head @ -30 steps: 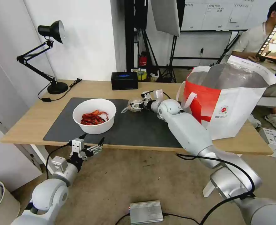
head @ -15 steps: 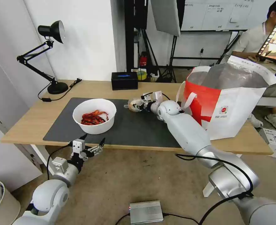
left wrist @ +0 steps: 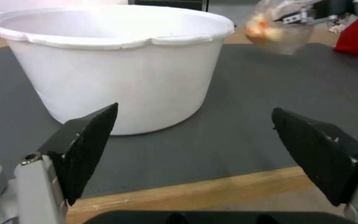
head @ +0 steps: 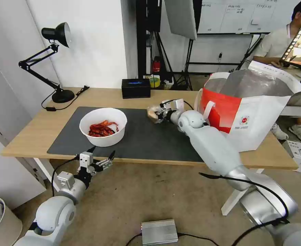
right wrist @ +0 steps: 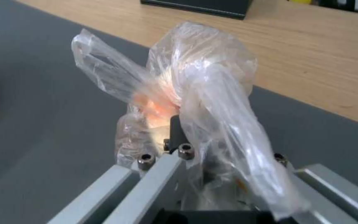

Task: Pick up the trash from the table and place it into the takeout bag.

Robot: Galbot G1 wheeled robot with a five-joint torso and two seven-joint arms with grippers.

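My right gripper (head: 158, 113) is shut on the knotted clear bag (head: 153, 112) and holds it just above the dark grey mat (head: 147, 140), a short way left of the takeout bag (head: 249, 106). In the right wrist view the bag's crumpled plastic (right wrist: 195, 93) wraps around the shut gripper (right wrist: 183, 137), with an orange-white lump inside. The white bowl of red scraps (head: 103, 127) stands on the mat's left half. My left gripper (head: 101, 159) is held open at the table's front edge (head: 31, 133), facing the bowl (left wrist: 112, 62). From there the held bag (left wrist: 276, 32) shows to the right of the bowl.
A black tissue box (head: 135, 88) sits at the table's back edge and a black desk lamp (head: 55, 61) at the back left. On the floor are a metal box (head: 159, 231), a bin (head: 0, 218) at the left and a small carton (head: 300, 153) at the right.
My right gripper has lifted the knotted clear bag off the mat and carried it right, toward the takeout bag. The left arm and the bowl have not moved.
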